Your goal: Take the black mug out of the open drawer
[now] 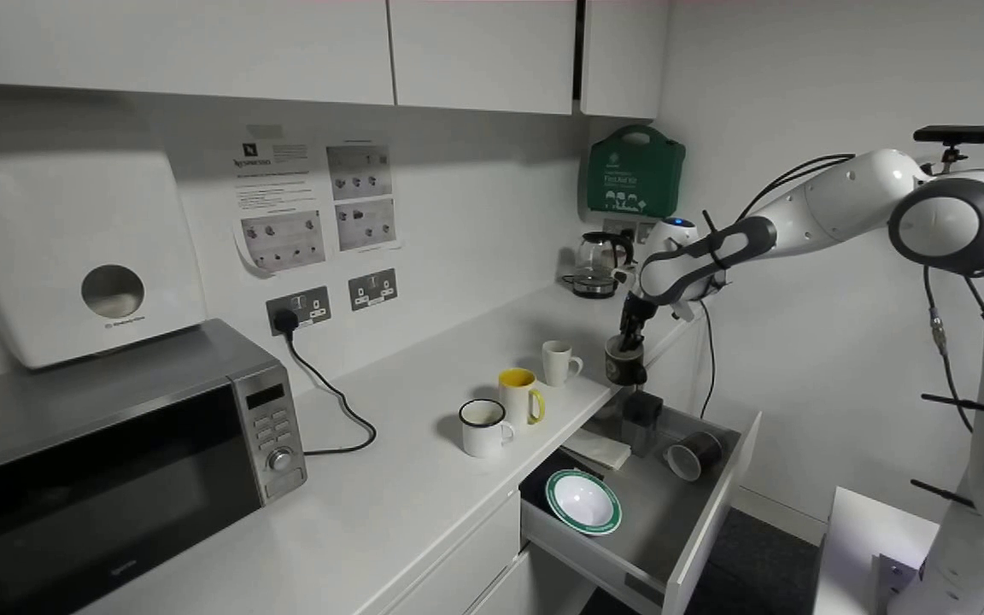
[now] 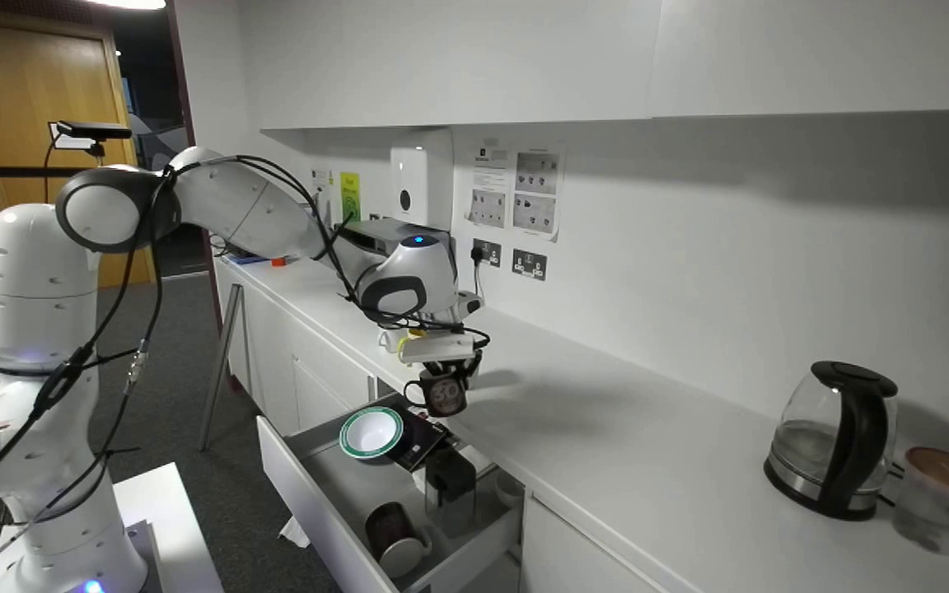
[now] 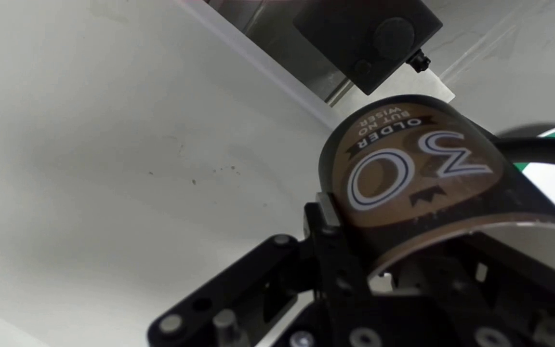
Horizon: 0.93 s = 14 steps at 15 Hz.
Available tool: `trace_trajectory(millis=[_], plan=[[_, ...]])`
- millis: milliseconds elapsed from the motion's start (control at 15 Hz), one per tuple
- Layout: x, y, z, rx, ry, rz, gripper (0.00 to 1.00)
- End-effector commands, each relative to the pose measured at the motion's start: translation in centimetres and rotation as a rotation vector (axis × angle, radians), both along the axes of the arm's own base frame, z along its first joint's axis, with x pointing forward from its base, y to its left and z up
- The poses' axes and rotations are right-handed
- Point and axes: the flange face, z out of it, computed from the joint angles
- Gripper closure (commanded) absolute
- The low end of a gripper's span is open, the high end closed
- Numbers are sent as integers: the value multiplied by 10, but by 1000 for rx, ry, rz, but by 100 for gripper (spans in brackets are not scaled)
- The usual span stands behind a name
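The black mug point(image 1: 626, 367) with a brown "30" print is in the gripper point(image 1: 629, 340), raised above the open drawer point(image 1: 654, 530) near the counter edge. It is roughly upright, and its handle point(image 2: 413, 394) points to the drawer side in an exterior view. In the wrist view, one finger presses the outside of the mug point(image 3: 417, 168) and the other goes inside past its pale rim; that fingertip is hidden. The drawer front point(image 2: 318, 515) also shows in an exterior view. Another dark cup point(image 1: 701, 451) lies on its side in the drawer.
The drawer also holds a green-rimmed bowl point(image 1: 615, 504) and a black-topped clear container point(image 1: 641, 412). On the counter point(image 1: 355, 512) stand a black-rimmed white mug point(image 1: 483, 437), a yellow-lined mug point(image 1: 512, 398) and a white mug point(image 1: 556, 367). A kettle point(image 2: 829, 445) stands farther along the counter.
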Motion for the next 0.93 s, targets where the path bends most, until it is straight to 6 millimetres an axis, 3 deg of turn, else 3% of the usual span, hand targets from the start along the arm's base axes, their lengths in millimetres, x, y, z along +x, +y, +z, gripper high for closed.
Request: trace_trajectory(millis=[0,533,867], plan=[[4,-11,24,24,3,44,97],[28,-18,61,33,-12,106,97],[50,-23,63,67,-20,150,97]])
